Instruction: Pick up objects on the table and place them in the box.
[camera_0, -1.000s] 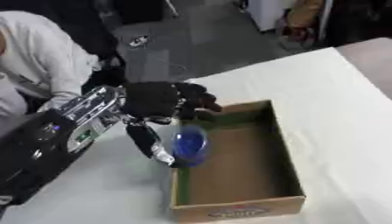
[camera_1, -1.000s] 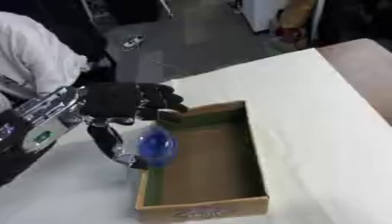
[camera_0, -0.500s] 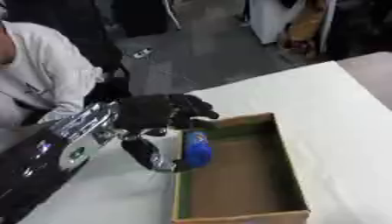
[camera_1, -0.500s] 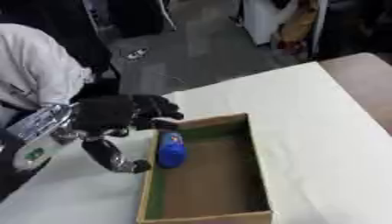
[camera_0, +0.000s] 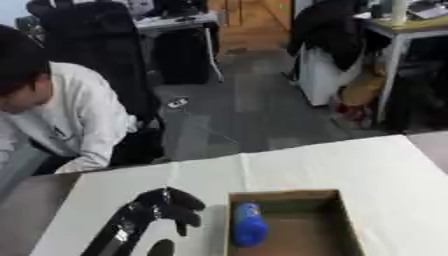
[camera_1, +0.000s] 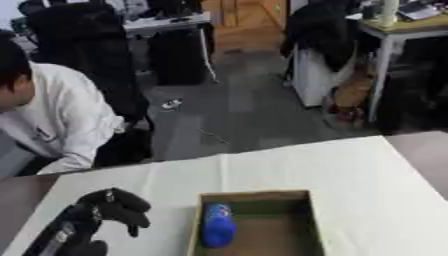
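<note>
A blue rounded object (camera_0: 248, 229) lies inside the open cardboard box (camera_0: 327, 194), against its left wall. My left hand (camera_0: 166, 207) is black and hangs over the white table just left of the box, apart from the blue object. Its fingers are curled downward and hold nothing; the thumb tip shows at the bottom edge. The silver forearm runs off the lower left corner. My right hand does not show in either view.
The white table (camera_0: 367, 160) stretches right and behind the box. A person in a white top sits beyond the table's far left corner. Chairs, desks and bags stand on the floor behind.
My left hand has let go of the blue object, which now lies in the box, and has drawn back to the left. The camera has tilted upward, bringing the room into view.
</note>
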